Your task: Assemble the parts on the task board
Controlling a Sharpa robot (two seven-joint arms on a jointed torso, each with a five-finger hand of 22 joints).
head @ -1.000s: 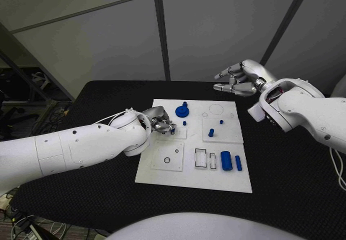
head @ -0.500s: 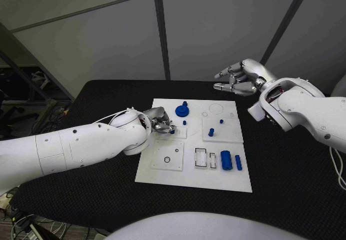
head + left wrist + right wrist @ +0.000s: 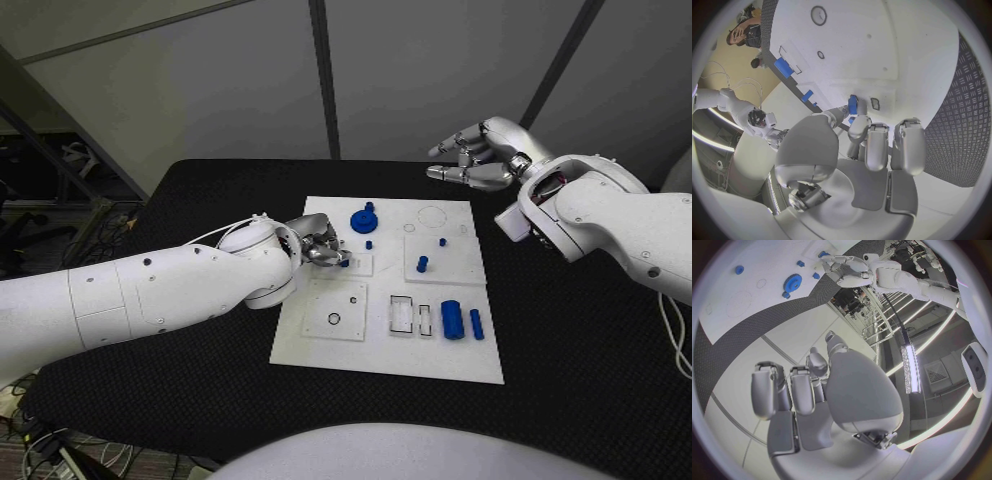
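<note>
Black table [image 3: 577, 340], white task board [image 3: 387, 360] centre. Left hand [image 3: 320, 246] barely shifts from a second ago, pinching a small blue part [image 3: 852, 104] at the board's 10 o'clock; insertion pending. Right hand [image 3: 476, 155] stays loosely curled, empty, off the board at 1 o'clock.

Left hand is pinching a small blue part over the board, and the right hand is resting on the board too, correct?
Not quite. The left hand does pinch a small blue part over the task board, but the head view shows the right hand raised beyond the board's far edge, holding nothing.
</note>
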